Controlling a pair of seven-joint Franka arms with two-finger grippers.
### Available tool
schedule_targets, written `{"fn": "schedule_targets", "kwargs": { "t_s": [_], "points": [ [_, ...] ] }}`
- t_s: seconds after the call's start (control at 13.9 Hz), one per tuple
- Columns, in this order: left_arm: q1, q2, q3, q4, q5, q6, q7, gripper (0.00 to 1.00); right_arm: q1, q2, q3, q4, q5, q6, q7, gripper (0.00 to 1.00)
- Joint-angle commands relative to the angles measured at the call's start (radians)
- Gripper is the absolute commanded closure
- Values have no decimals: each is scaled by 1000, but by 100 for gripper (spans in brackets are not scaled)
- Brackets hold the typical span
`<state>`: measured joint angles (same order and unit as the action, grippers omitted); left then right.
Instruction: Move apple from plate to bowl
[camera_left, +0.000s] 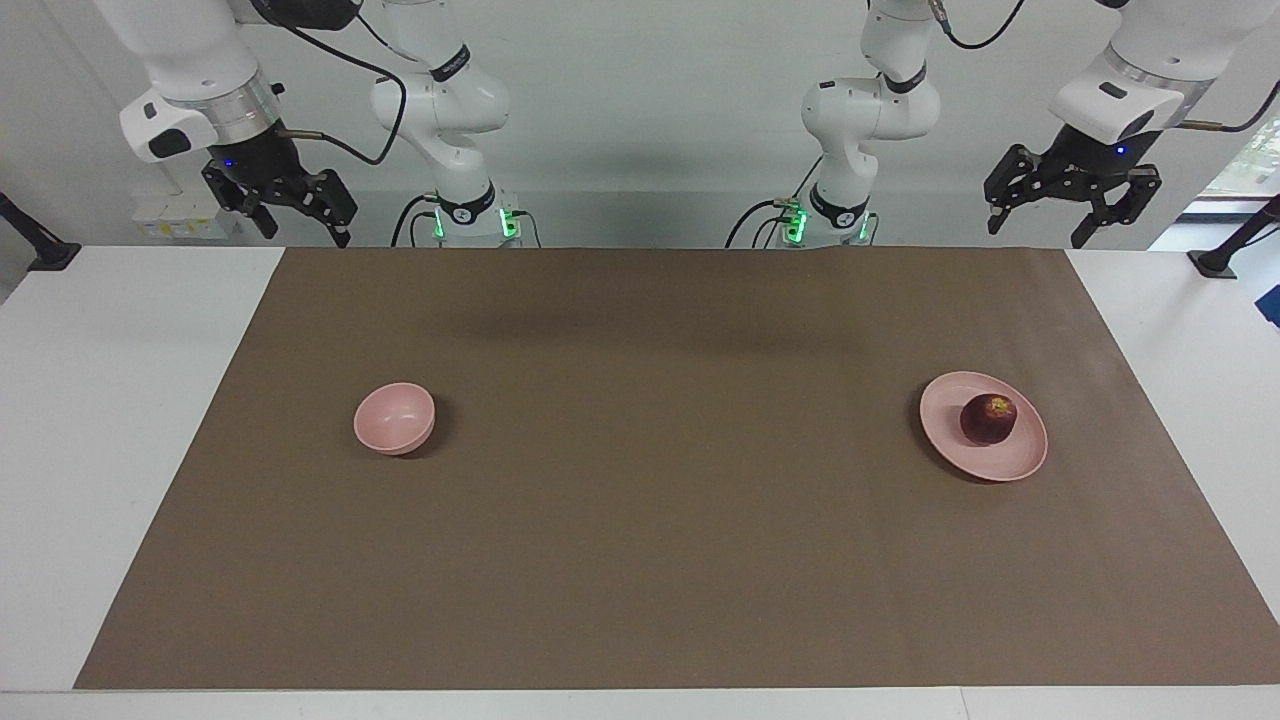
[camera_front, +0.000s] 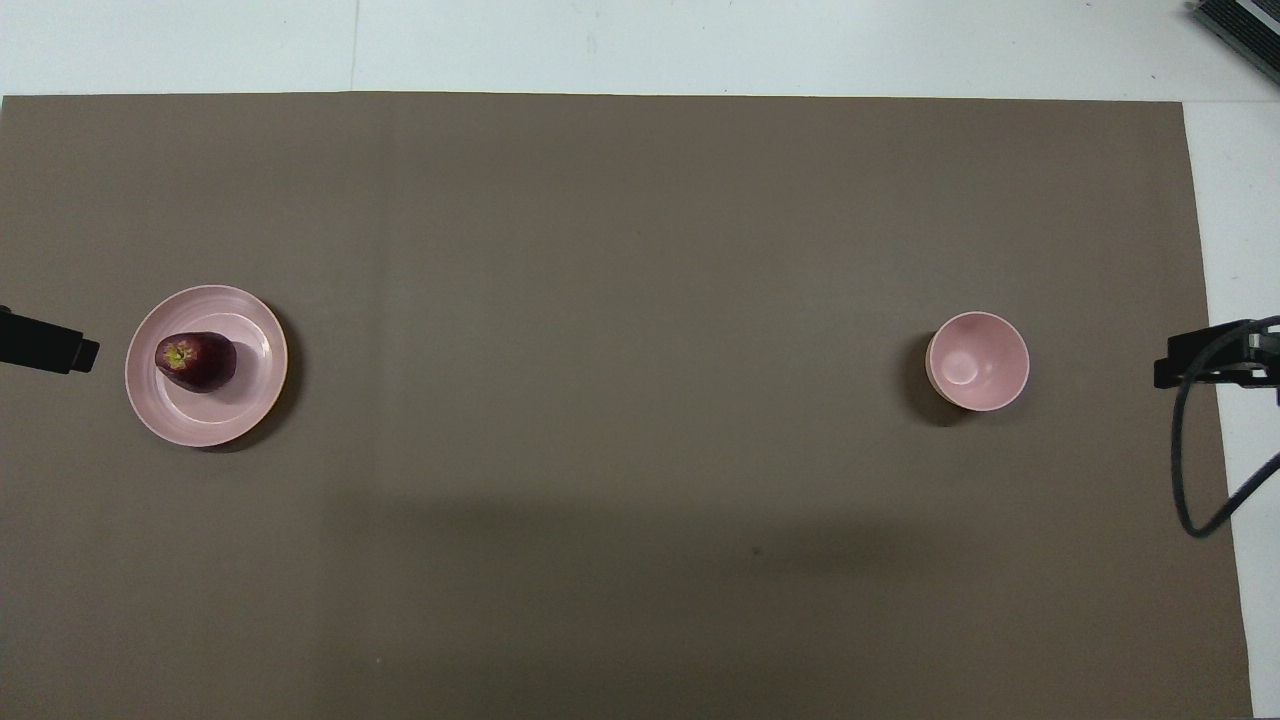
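brown mat (camera_left: 640, 500): apple (camera_left: 988, 418) on plate (camera_left: 1010, 462), off to the side of open left gripper (camera_left: 1072, 208); bowl (camera_left: 394, 420) empty off to the side of waiting open right gripper (camera_left: 290, 208); nothing done.

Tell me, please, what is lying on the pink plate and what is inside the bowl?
On the plate rests one apple, on its side, set toward the left arm's end; the plate surface beneath it is covered. The bowl holds nothing visible.

Bright, even overhead light — soft shadows on the brown mat (camera_left: 640, 520), sharp focus, no glare.
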<state>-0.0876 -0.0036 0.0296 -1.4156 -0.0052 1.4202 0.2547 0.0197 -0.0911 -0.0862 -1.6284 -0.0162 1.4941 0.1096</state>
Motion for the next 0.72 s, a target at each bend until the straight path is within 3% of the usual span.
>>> {"fn": "schedule_targets", "kwargs": {
  "t_s": [0.0,0.65],
  "points": [
    [-11,-9,4,0,4,11,12,0,-7,-12,3,-10,7,1,-28,0],
    [2,-10,12,-2,5,2,11,0,-7,-12,3,-10,7,2,-28,0]
  ]
}}
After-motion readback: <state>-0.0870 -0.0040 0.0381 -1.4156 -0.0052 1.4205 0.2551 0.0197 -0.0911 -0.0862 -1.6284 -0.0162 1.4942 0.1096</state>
